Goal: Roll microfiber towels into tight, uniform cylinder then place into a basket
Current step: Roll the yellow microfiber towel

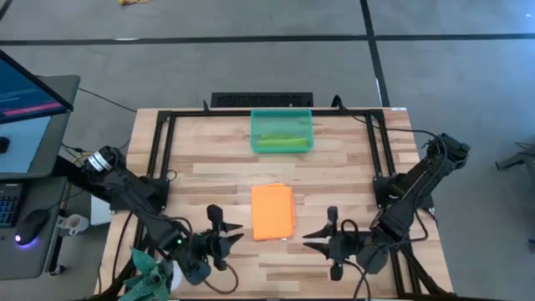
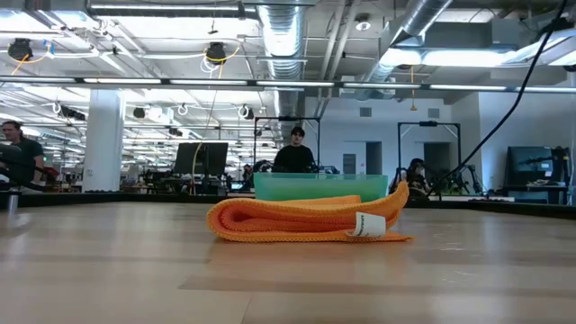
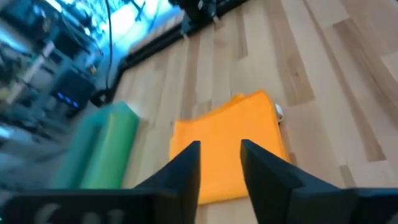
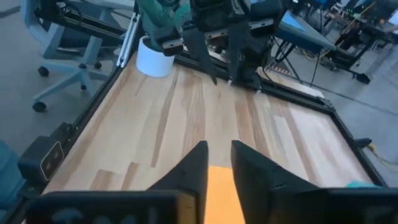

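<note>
Both claws hang well above the near edge of the table (image 1: 217, 159), one on each side of the orange towel (image 1: 272, 211). The left claw (image 1: 234, 233) is slightly open with nothing in it, tips pointing in at the towel's near left corner, just beside it but not touching as far as I can see. The right claw (image 1: 313, 237) mirrors it on the other side, also slightly open and empty, just off the towel's near right corner. From the left wrist camera the left claw's fingers (image 3: 186, 168) frame the orange towel (image 3: 227, 149) right ahead. The right wrist camera looks across the bare wood at the other arm, with a sliver of orange between its own fingers (image 4: 193, 165).

The orange towel lies folded into a flat rectangle around the middle of the table, a bit toward the near side. In the low view it's a squashed, layered fold (image 2: 306, 219) with a small white tag (image 2: 367, 225) at one end, not a tight cylinder.

Farther back, well apart from the orange one, the basket (image 1: 282, 114) sits near the far edge with the green towel (image 1: 281, 140) lying in it.

Beyond the table, a person (image 2: 294, 153) shows in the room behind the basket.
</note>
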`<state>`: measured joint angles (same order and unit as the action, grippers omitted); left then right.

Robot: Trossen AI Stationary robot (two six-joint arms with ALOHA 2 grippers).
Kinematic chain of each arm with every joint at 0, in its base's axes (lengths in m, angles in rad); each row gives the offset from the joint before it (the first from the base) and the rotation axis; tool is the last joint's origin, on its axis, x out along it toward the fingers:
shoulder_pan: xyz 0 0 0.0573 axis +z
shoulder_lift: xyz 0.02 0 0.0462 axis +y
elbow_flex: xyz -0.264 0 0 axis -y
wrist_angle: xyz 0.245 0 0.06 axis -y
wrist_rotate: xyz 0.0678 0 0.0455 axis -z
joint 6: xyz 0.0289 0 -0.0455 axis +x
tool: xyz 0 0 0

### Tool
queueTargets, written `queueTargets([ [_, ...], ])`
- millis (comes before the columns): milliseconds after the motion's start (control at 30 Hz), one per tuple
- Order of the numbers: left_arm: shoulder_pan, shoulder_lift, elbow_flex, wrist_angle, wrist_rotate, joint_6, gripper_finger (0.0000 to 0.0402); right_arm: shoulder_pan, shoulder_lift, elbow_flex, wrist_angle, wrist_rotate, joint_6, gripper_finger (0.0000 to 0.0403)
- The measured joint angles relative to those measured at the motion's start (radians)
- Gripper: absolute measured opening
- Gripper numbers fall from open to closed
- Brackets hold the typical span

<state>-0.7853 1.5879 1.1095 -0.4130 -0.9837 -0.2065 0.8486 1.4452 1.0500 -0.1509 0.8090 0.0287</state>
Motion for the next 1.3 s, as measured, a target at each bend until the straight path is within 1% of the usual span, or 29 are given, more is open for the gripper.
queueTargets([
  [67, 0.019, 0.001, -0.001, -0.021, 0.039, -0.055, 0.0132, 0.000, 0.000, 0.000, -0.012, 0.000, 0.022, 0.0115],
  [133, 0.039, 0.001, -0.001, -0.023, 0.098, -0.076, 0.0154, -0.004, 0.000, 0.000, -0.042, -0.004, 0.051, 0.0138],
  [267, 0.072, 0.006, -0.001, -0.018, 0.224, -0.077, 0.0181, -0.023, 0.003, 0.000, -0.127, -0.071, 0.153, 0.0181],
  [333, 0.080, 0.020, -0.001, -0.013, 0.243, -0.070, 0.0186, -0.039, 0.027, 0.000, -0.132, -0.096, 0.179, 0.0198],
  [467, 0.086, 0.073, -0.001, 0.012, 0.227, -0.039, 0.0187, -0.045, 0.094, 0.000, -0.117, -0.109, 0.163, 0.0219],
  [567, 0.086, 0.132, -0.001, 0.049, 0.212, 0.018, 0.0187, -0.043, 0.164, -0.001, -0.111, -0.117, 0.127, 0.0225],
  [700, 0.091, 0.209, -0.002, 0.099, 0.217, 0.076, 0.0188, -0.043, 0.242, 0.000, -0.064, -0.116, 0.097, 0.0225],
  [767, 0.092, 0.236, -0.002, 0.108, 0.218, 0.082, 0.0188, -0.044, 0.278, 0.000, -0.031, -0.116, 0.096, 0.0224],
  [833, 0.100, 0.263, -0.002, 0.142, 0.219, 0.083, 0.0187, -0.047, 0.301, 0.000, -0.026, -0.115, 0.095, 0.0224],
  [1000, 0.118, 0.314, -0.001, 0.161, 0.219, 0.082, 0.0187, -0.068, 0.361, -0.001, -0.002, -0.116, 0.095, 0.0224],
  [1033, 0.121, 0.319, -0.002, 0.157, 0.225, 0.082, 0.0187, -0.078, 0.372, 0.000, 0.017, -0.120, 0.095, 0.0224],
  [1200, 0.148, 0.331, -0.001, 0.185, 0.319, 0.082, 0.0187, -0.125, 0.434, 0.005, 0.035, -0.166, 0.095, 0.0224],
  [1300, 0.163, 0.331, -0.001, 0.187, 0.329, 0.082, 0.0187, -0.147, 0.462, 0.003, 0.030, -0.171, 0.095, 0.0224],
])
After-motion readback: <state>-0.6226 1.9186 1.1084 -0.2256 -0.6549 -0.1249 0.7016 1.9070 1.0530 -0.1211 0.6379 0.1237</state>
